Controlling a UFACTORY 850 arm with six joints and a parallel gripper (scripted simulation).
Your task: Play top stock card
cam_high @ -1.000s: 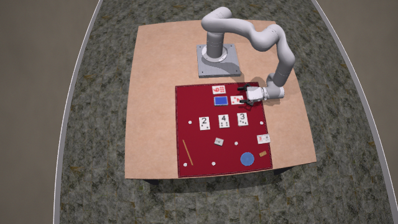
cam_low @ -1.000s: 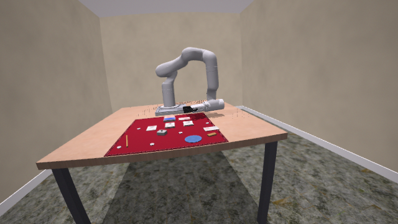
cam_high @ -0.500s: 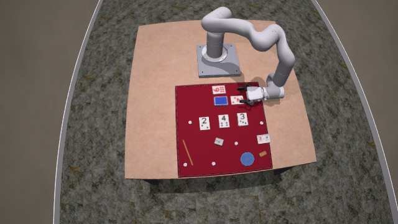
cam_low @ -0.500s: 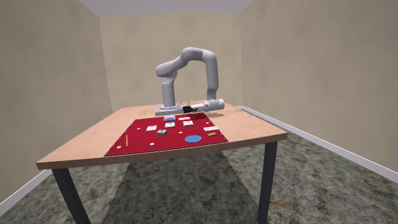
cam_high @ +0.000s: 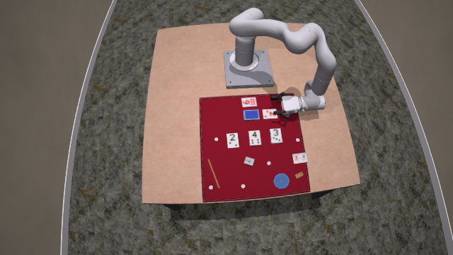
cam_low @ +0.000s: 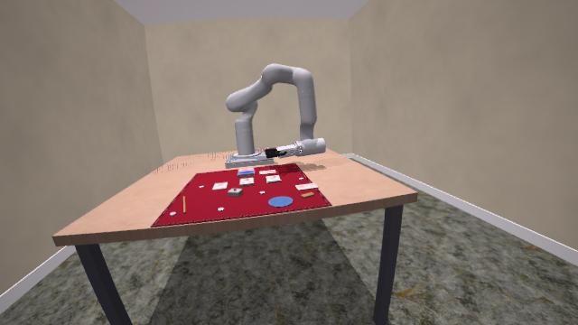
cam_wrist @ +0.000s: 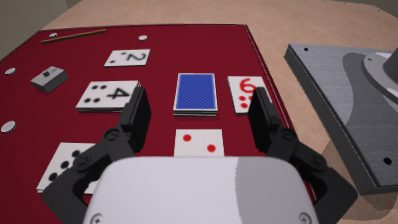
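My gripper (cam_high: 273,105) (cam_low: 267,153) (cam_wrist: 199,99) has its black fingers spread wide with nothing between them; it is lying on its side, low over the near-base edge of the dark red card cloth (cam_high: 226,156) (cam_low: 203,199) (cam_wrist: 165,45). Below it is a white card with a red two (cam_high: 266,116) (cam_low: 267,171) (cam_wrist: 200,145), face up. Just beyond the fingertips sits the blue-backed face-down stock (cam_high: 251,115) (cam_low: 246,171) (cam_wrist: 195,91), squared up.

I can't tell whether that two is the waste or the stock's top card already turned. I lean towards the turned card, which would leave this to do: lift, lay, release, back off. No card rests askew on any pile. If the two were the drawn card, its place would be the black three pile (cam_high: 276,136) (cam_low: 273,179) (cam_wrist: 65,162).

Beside the stock is the red six pile (cam_high: 249,102) (cam_low: 246,170) (cam_wrist: 242,95), close enough for a finger to brush. The black four pile (cam_high: 255,138) (cam_low: 247,181) (cam_wrist: 107,95) and black two pile (cam_high: 232,140) (cam_low: 219,185) (cam_wrist: 127,58) lie on the other side. Farther out, a small grey box (cam_high: 249,161) (cam_low: 235,192) (cam_wrist: 50,79), a flat blue disc (cam_high: 281,180) (cam_low: 280,201) and a thin wooden stick (cam_high: 214,173) (cam_low: 184,204) (cam_wrist: 74,36) are well apart from my likely path.

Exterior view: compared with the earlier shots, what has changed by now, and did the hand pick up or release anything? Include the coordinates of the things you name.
The hand (cam_high: 273,105) (cam_low: 271,153) (cam_wrist: 199,99) has risen slightly, the arm with it. Nothing was visibly taken hold of or let go; the hand is open with nothing between its fingers. The face-down stock (cam_high: 251,115) (cam_low: 246,172) (cam_wrist: 195,91) and blue disc (cam_high: 281,180) (cam_low: 280,201) stayed put.
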